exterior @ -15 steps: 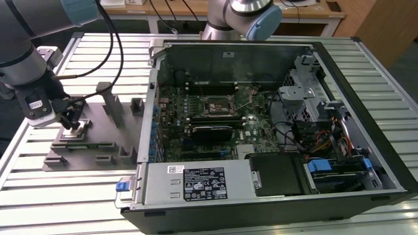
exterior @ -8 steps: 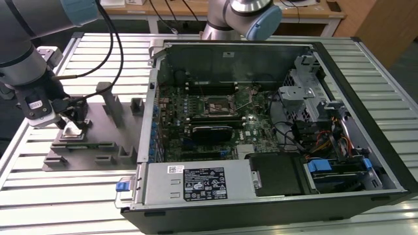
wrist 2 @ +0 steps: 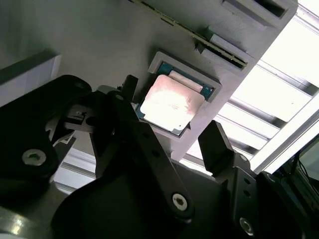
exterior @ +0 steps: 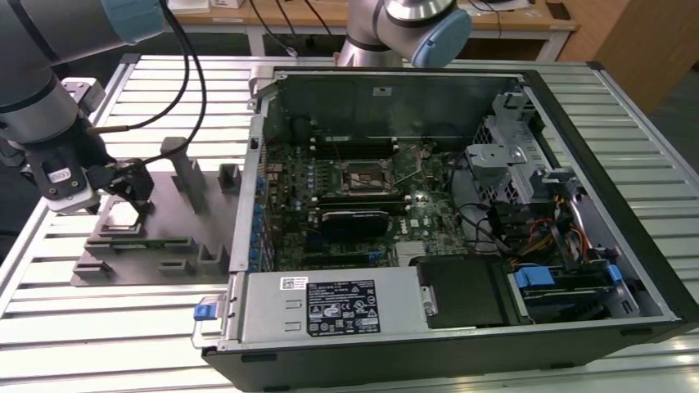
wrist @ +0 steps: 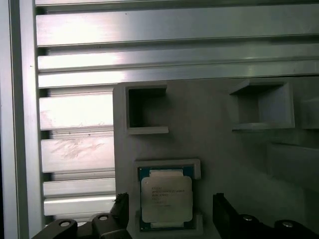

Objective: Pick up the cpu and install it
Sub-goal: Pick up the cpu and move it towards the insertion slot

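Silvery-grey metal tops the small flat square cpu (wrist: 166, 199), a single chip with a dull, faintly printed plate and a thin dark teal-green rim. It lies flat in a shallow square recess of the matte grey plastic fixture plate (wrist: 209, 144). Over that recess hangs the black gripper (wrist: 172, 206). Its jaws are released, and its two angular fingers (wrist: 223, 211) stand one on either side of the chip, apart from its edges, in both wrist views. Farther along the fixture in the first wrist view rise two square, box-shaped pockets (wrist: 146, 109) with thick walls. The fixture rests on a ribbed table of bright aluminium slats (wrist: 149, 30). In the exterior view one open black computer case (exterior: 437, 360) lies just beside the fixture, on the exterior view's right.
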You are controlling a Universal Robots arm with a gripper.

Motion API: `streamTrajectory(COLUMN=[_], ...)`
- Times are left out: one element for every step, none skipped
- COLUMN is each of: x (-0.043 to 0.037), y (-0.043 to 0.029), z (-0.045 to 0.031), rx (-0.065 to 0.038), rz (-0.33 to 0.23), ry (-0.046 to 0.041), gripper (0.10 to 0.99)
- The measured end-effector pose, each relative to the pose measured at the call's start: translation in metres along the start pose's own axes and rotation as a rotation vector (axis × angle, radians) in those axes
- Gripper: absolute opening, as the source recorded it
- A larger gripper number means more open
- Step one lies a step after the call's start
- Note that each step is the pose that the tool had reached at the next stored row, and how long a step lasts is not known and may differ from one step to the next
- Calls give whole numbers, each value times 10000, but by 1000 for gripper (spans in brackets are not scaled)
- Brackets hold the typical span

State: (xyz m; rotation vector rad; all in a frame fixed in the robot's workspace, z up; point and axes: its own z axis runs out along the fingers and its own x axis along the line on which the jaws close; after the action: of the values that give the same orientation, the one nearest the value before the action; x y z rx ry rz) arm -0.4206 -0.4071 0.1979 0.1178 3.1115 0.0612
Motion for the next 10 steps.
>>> streamTrajectory(x=[0, 1, 1, 1, 1, 1, 2, 2, 2, 3], y=[0, -1, -1, -1, -2, -2, -3, -3, -4, -4], z=[0, 5, 13, 21, 32, 46, 65, 81, 96, 105], rx=[0, -1, -1, -2, -3, -4, -6, -7, -8, -8], rz=[0, 0, -23, -107, -197, -272, -341, -386, -418, -434], ry=[0, -1, -1, 4, 9, 15, 21, 23, 26, 26], gripper=[765, 765, 765, 765, 765, 765, 765, 765, 765, 765])
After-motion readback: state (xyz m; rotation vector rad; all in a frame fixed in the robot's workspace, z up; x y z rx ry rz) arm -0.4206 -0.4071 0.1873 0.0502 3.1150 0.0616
